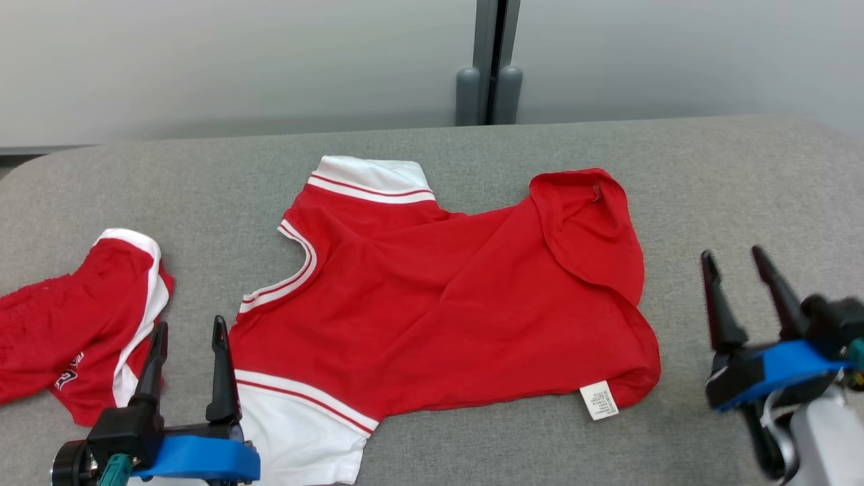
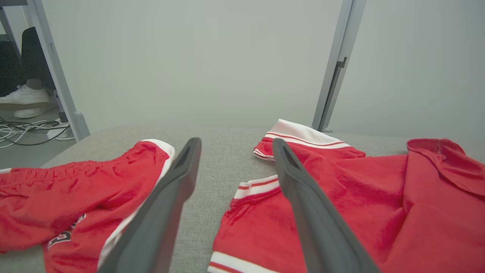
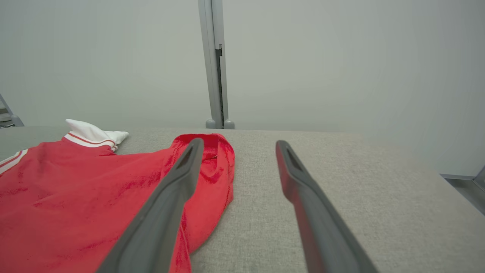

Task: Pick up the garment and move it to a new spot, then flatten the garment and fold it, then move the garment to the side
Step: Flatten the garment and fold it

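- grey padded table (image 1: 472, 145) before a pale wall; the work lies across it.
- far left: red shorts (image 1: 61, 324) lie crumpled, apart from the shirt and just beside the left claw.
- left claw (image 1: 190, 322): fingers spread, holding nothing. it sits between shorts and shirt, its right finger at the shirt's near white sleeve.
- centre: red shirt (image 1: 432, 304) lies mostly flat, long axis running left to right, neck toward the left claw, hem toward the right.
- right part: hem corner (image 1: 587, 229) is folded back over the body; a white label (image 1: 599, 399) shows at the near edge.
- right claw (image 1: 732, 252): fingers spread, empty, off the cloth, right of the hem. judged the nearer arm for unfolding that corner.
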